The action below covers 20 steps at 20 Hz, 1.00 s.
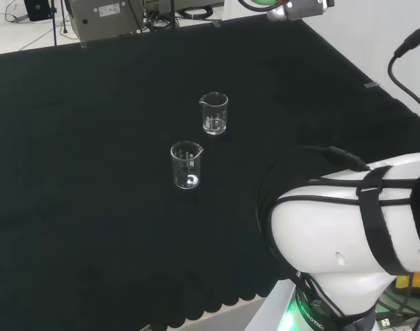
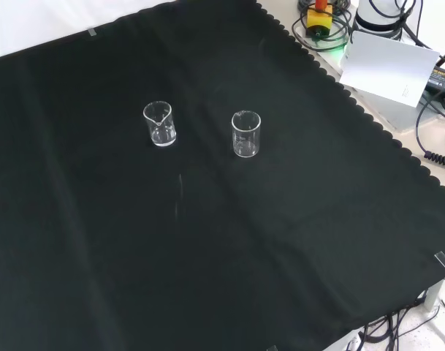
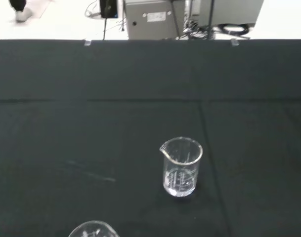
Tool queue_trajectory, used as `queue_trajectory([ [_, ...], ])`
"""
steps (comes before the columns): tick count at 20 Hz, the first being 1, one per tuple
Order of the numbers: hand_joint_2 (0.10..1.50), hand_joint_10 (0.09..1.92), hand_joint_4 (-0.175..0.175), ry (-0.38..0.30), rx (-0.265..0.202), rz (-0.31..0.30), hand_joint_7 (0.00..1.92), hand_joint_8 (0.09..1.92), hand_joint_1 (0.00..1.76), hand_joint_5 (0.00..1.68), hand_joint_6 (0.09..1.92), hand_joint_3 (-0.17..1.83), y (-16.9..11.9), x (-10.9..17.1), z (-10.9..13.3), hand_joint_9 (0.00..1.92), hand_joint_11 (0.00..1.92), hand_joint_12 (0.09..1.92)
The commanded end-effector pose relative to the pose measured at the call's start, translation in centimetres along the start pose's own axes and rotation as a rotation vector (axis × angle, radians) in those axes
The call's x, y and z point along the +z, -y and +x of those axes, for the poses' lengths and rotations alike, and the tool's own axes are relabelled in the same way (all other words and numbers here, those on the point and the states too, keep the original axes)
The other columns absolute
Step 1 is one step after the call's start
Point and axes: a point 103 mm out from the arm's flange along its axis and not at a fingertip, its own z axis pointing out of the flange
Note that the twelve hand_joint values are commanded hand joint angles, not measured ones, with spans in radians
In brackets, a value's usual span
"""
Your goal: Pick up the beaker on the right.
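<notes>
Two clear glass beakers stand upright and near each other mid-surface (image 1: 92,172): in the head view the target is the right, farther one (image 1: 214,113), the other (image 1: 186,165) nearer left. Picking the wrong one, or knocking the neighbour over while reaching, is the main risk. How far the robot hand is open I cannot tell; nothing else crowds the cloth.

cloth (image 2: 207,256): plain black | beakers (image 1: 214,113) (image 1: 186,165): clear glass | arm link (image 1: 347,234): white, black straps
</notes>
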Motion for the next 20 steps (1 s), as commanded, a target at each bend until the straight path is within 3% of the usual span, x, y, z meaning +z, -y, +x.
queue_trajectory([
  [1, 1.39, 0.09, -0.01, -0.016, 0.08, 0.009, 0.25, 0.09, 0.0, 0.25, 0.09, 0.04, -0.7, 1.4, -2.5, 0.47, 0.08, 1.35],
  [7, 1.39, 0.09, -0.012, -0.042, 0.116, 0.021, 0.26, 0.09, 0.01, 0.26, 0.09, 0.04, -2.6, 3.9, -3.5, 0.48, 0.09, 1.35],
  [10, 1.36, 0.12, -0.014, -0.042, 0.115, 0.013, 0.28, 0.11, 0.09, 0.26, 0.09, 0.02, -3.7, 5.4, -4.0, 0.49, 0.1, 1.36],
  [16, 1.24, 0.59, -0.019, -0.08, 0.121, 0.039, 0.21, 0.5, 0.39, 0.29, 0.09, -0.06, -8.2, 9.3, -5.6, 0.38, 0.13, 1.36],
  [20, 1.2, 0.67, -0.023, -0.12, 0.111, 0.055, 0.17, 0.61, 0.52, 0.29, 0.09, -0.13, -12.1, 12.2, -6.0, 0.34, 0.12, 1.37],
])
